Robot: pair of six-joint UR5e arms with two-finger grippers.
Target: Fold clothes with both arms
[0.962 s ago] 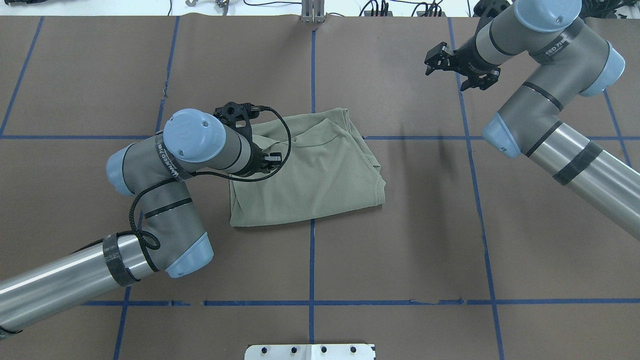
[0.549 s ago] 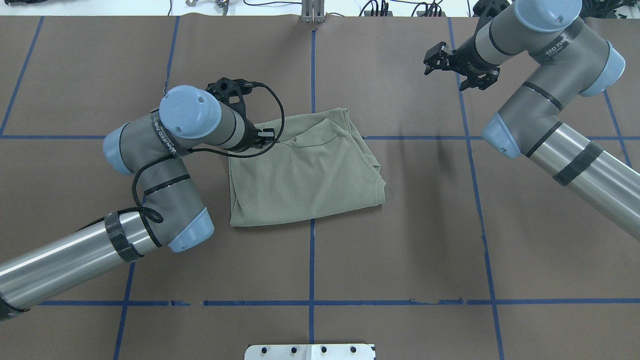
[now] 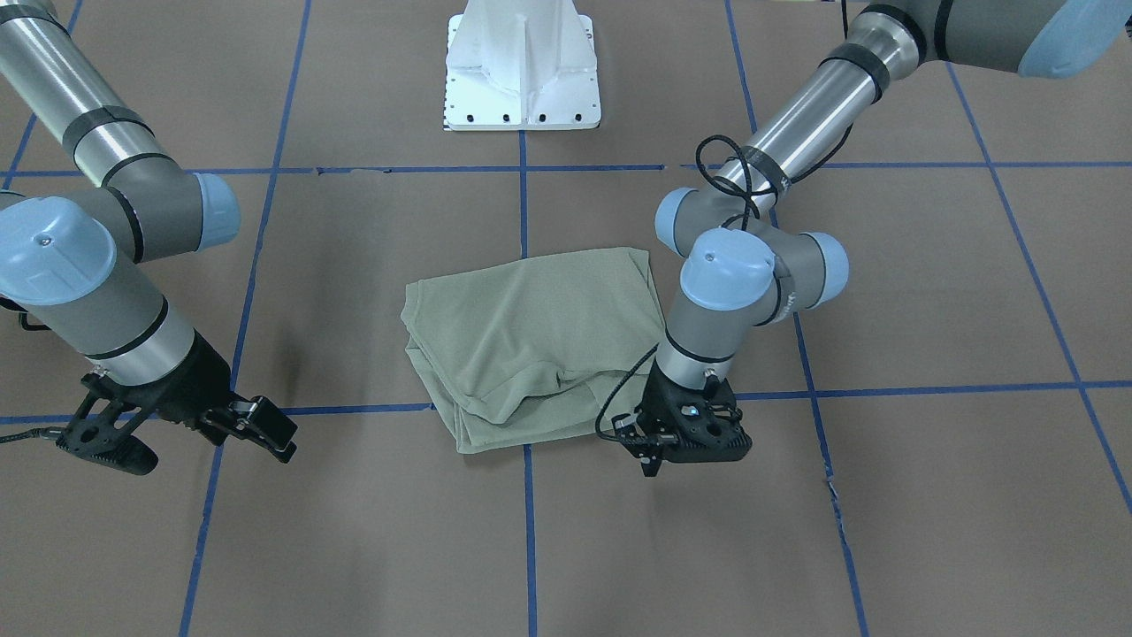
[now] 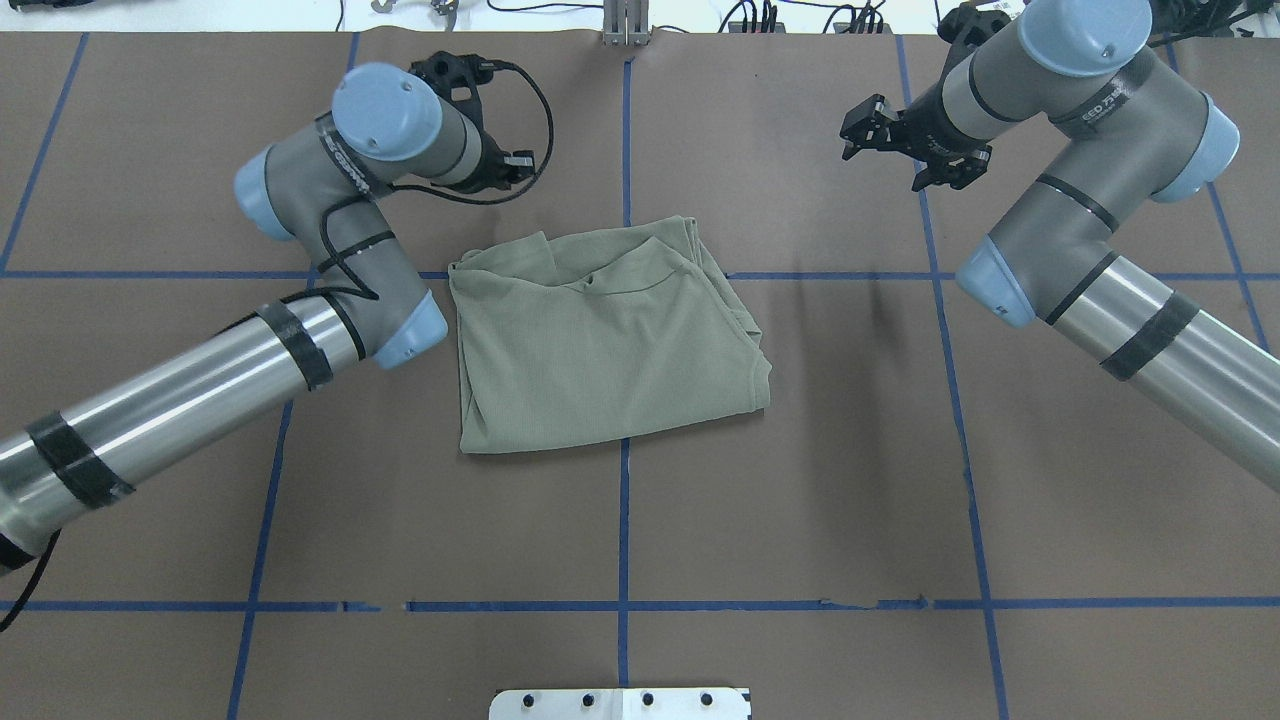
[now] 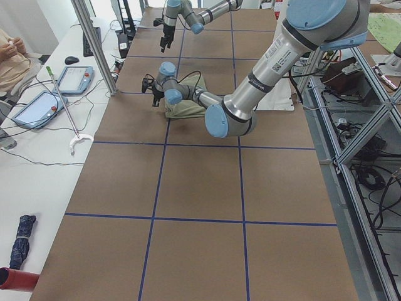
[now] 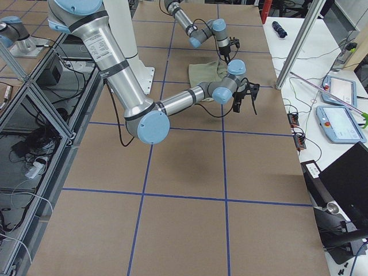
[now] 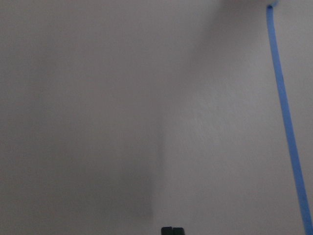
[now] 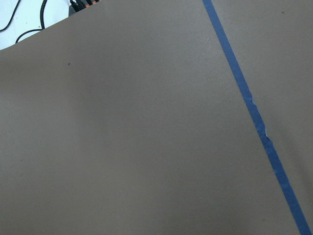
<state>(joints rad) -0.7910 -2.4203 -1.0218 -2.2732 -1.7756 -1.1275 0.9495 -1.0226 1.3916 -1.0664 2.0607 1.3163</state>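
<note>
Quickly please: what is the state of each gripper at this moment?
Left gripper: closed, holding nothing.
Right gripper: open, holding nothing.

1. The shirt [image 4: 610, 340], near the left pincer [image 4: 522, 162], was soft matt cloth in a fine ribbed knit.
2. The table cover [image 4: 800, 500] under it was smooth, matt brown paper.
3. The arm tubes [image 4: 170, 410] behind it were shiny bare metal, and the joint caps [image 4: 385, 110] smooth plastic.
4. The right pincer [image 4: 885, 160] looked matt black.

shirt [image 4: 610, 345] at centre of table [image 4: 800, 500] | left gripper [image 4: 518, 165] beyond its far-left corner | right gripper [image 4: 890, 150] well apart, far-right
</note>
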